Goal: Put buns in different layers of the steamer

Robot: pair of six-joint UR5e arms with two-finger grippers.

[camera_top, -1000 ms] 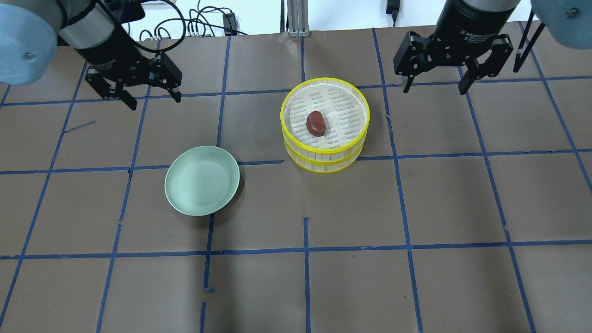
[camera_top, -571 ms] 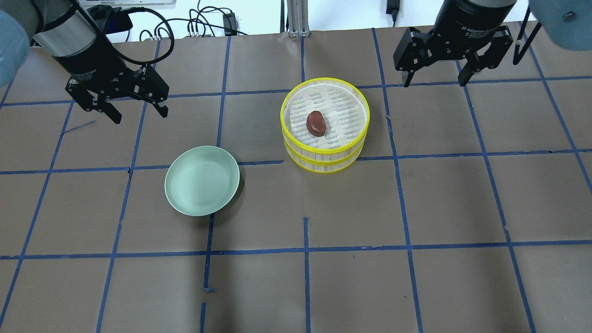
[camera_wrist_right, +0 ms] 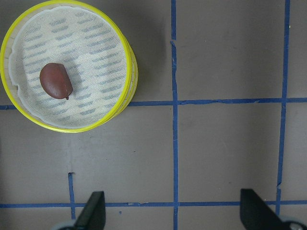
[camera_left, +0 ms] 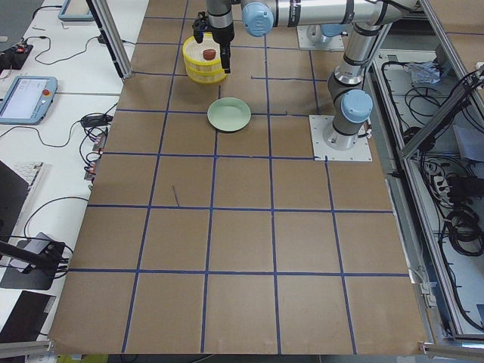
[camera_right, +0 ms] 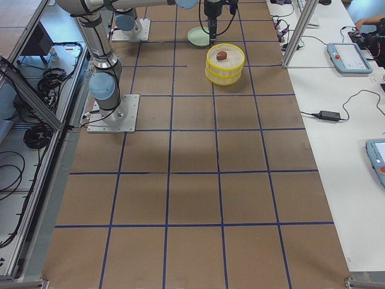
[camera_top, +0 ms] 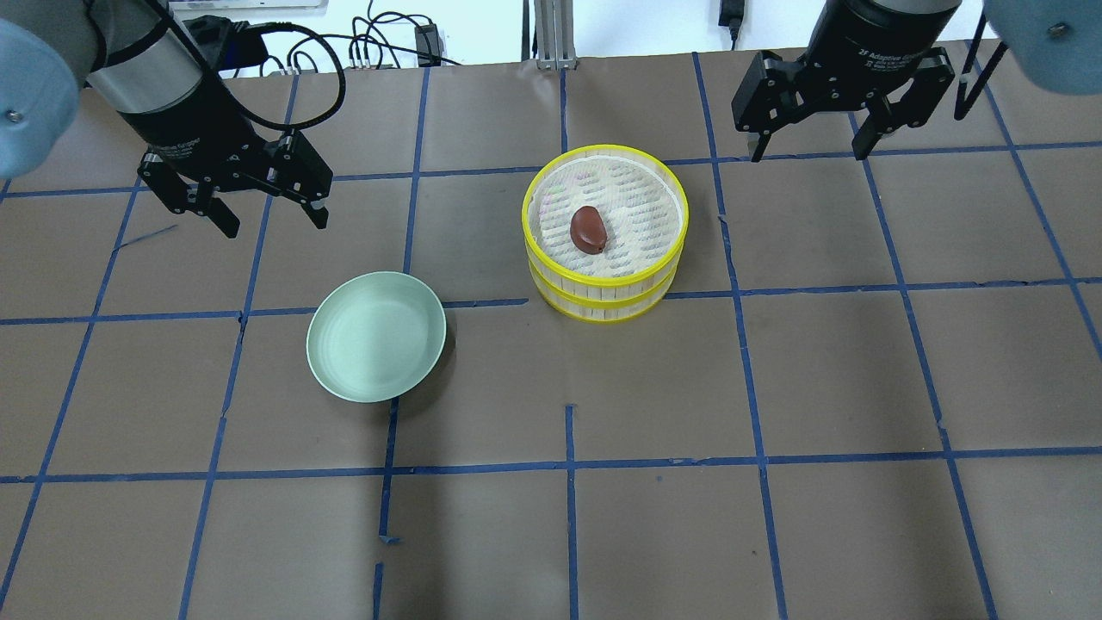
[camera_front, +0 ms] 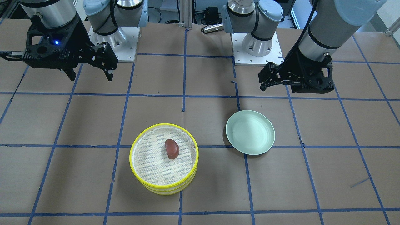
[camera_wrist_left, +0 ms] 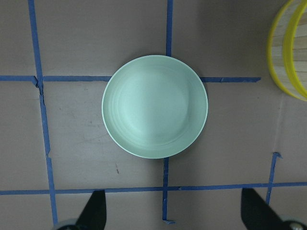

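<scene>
Two steamer layers are stacked mid-table, the top layer (camera_top: pixel 603 277) on the lower layer (camera_top: pixel 604 315). The dark reddish-brown bun (camera_top: pixel 588 230) lies on the top layer's mesh and also shows in the right wrist view (camera_wrist_right: pixel 56 81). The white bun is hidden in every view. My left gripper (camera_top: pixel 275 226) hangs open and empty above the table, beyond and to the left of the pale green plate (camera_top: pixel 376 336). My right gripper (camera_top: pixel 807 157) hangs open and empty to the right of the steamer and beyond it.
The pale green plate (camera_wrist_left: pixel 154 106) is empty and sits left of the steamer (camera_wrist_left: pixel 288 48). Brown paper with a blue tape grid covers the table. Cables and a post base lie along the far edge (camera_top: pixel 551 52).
My left gripper swung left, then back right, ending slightly nearer the plate. My right gripper shifted a little toward the far edge. Both stayed open. Bun, steamer and plate have not moved.
</scene>
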